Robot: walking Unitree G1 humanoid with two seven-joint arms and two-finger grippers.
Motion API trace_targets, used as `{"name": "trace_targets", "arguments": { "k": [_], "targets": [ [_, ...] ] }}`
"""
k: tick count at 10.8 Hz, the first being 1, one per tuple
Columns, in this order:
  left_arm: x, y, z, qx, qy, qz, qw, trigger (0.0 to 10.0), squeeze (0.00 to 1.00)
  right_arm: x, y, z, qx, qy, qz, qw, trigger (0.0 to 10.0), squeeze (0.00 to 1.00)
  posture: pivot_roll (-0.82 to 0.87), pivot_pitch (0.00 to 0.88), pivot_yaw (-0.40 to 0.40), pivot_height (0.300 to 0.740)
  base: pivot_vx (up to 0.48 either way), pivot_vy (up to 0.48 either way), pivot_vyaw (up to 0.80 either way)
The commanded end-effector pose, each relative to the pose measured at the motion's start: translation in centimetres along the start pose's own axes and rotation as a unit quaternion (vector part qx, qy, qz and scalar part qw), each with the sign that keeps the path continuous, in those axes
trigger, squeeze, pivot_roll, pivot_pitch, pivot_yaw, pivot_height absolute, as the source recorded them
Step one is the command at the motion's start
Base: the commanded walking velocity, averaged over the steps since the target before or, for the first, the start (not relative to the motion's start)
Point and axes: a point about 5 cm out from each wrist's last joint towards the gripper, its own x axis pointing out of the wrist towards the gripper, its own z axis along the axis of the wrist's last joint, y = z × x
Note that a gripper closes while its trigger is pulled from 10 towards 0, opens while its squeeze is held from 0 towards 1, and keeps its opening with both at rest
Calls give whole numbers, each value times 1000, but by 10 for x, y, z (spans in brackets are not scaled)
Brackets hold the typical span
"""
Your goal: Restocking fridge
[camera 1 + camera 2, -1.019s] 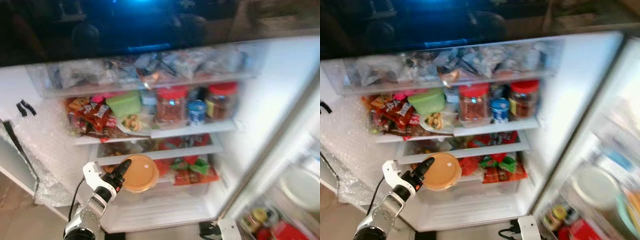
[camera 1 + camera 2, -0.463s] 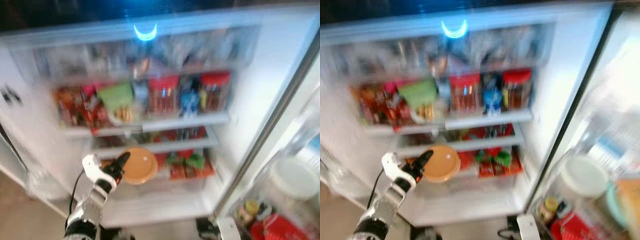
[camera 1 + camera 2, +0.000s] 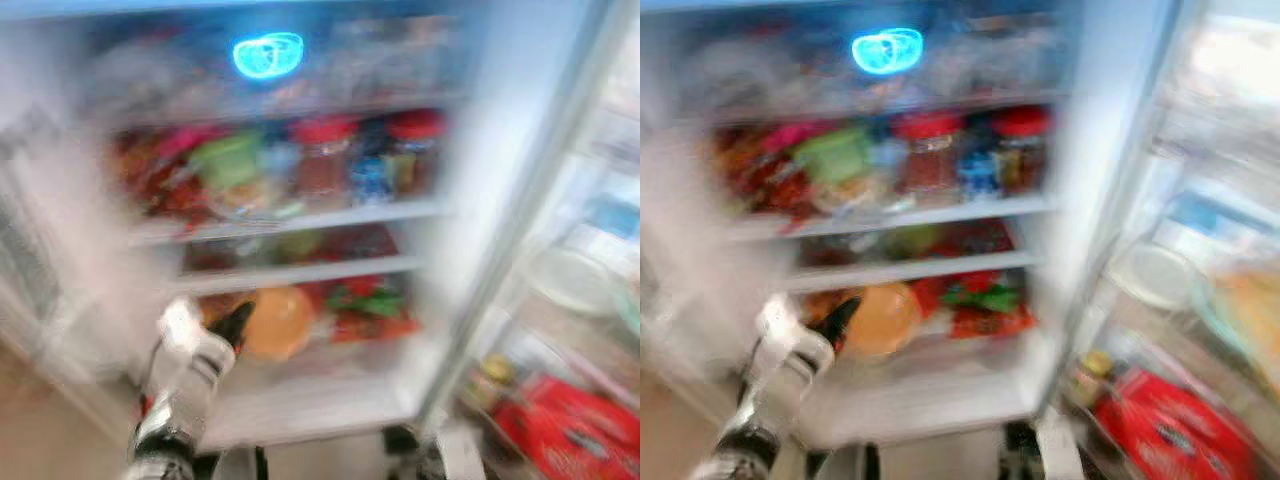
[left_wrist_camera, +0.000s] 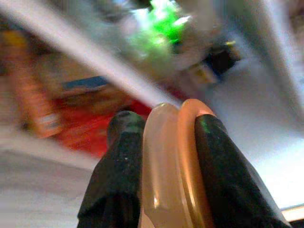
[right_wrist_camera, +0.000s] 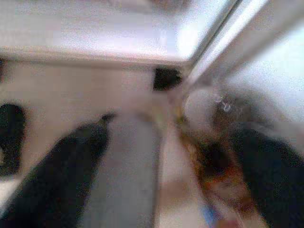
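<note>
Left gripper clamped on a round orange lidded plastic container at the open white fridge.

The head views are blurred. The left gripper's two black fingers press either side of the container's rim, holding it on edge at the front of the fridge's lowest compartment, just under the lower white shelf and beside red and green packets. Above that shelf, two red-lidded jars stand on the upper shelf next to a pale green tub. The right gripper hangs low by the fridge's bottom corner, its dark fingers spread apart with nothing between them.
</note>
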Motion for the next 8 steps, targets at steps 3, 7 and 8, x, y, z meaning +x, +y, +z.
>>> {"name": "trace_targets", "arguments": {
  "k": [3, 7, 8],
  "targets": [
    [8, -6, 8, 4, -14, -5, 1000, 10000, 0, -4, 9, -18, 20, 20, 29, 999, 10000, 0, -136, 0, 56, 623, 0, 0, 0],
    [16, -17, 15, 6, -32, -26, 999, 10000, 0, -5, 10, -19, 15, 24, 35, 999, 10000, 0, -138, 0, 56, 623, 0, 0, 0],
    [18, -20, 17, 4, -37, -31, 999, 10000, 0, -5, 9, -19, 13, 25, 36, 999, 10000, 0, -137, 0, 55, 623, 0, 0, 0]
  ]
}}
